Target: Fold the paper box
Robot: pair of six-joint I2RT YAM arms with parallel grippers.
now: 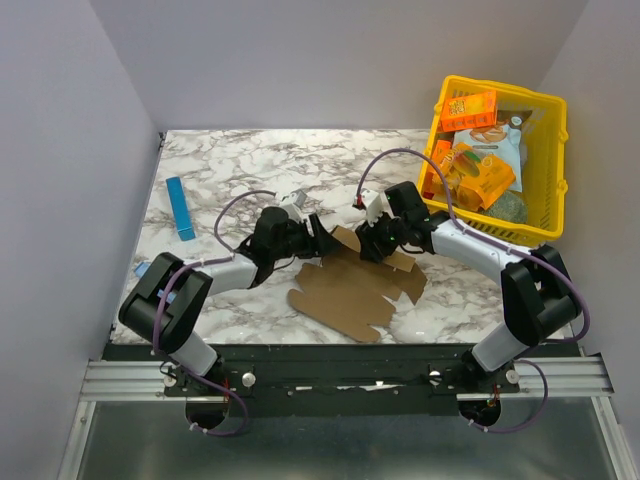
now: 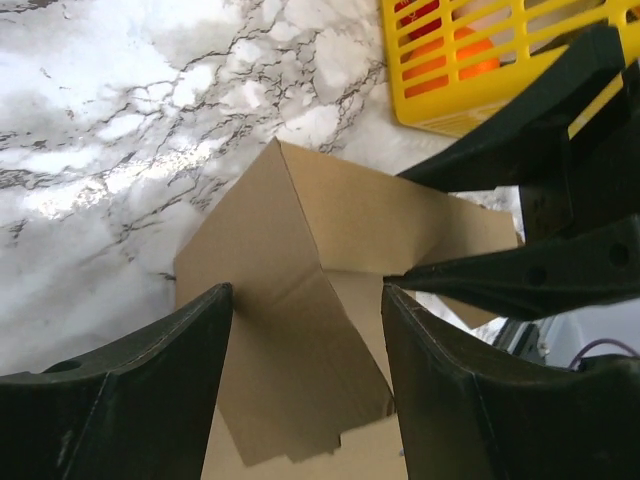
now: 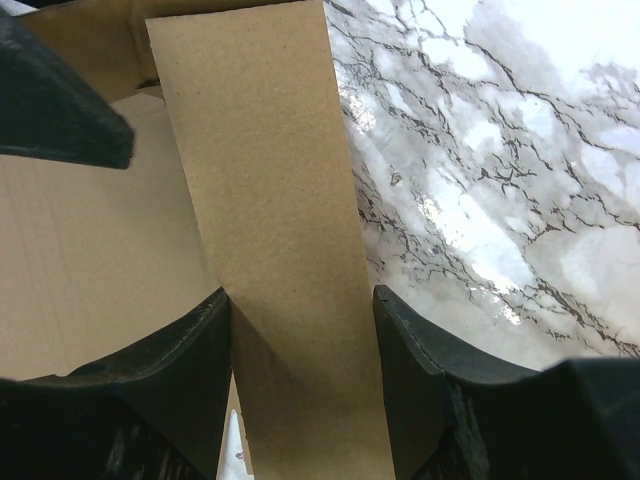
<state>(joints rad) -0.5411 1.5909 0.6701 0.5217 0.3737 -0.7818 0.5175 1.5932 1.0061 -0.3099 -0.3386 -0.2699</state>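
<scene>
The paper box (image 1: 355, 295) is a flat brown die-cut cardboard sheet lying in the middle of the marble table, with its far flaps raised. My left gripper (image 1: 312, 238) is at the sheet's far left corner. In the left wrist view it is open (image 2: 308, 300), with a raised, creased flap (image 2: 300, 250) standing between its fingers. My right gripper (image 1: 372, 240) is at the far edge, close to the left one. It is closed on a narrow cardboard strip (image 3: 260, 150), holding it by its two edges. The right gripper's fingers (image 2: 520, 270) show in the left wrist view, touching the flap.
A yellow basket (image 1: 500, 88) with orange snack boxes and packets stands at the back right, and also shows in the left wrist view (image 2: 480, 90). A slim blue bar (image 1: 181, 208) lies at the left. Grey walls enclose the table on three sides.
</scene>
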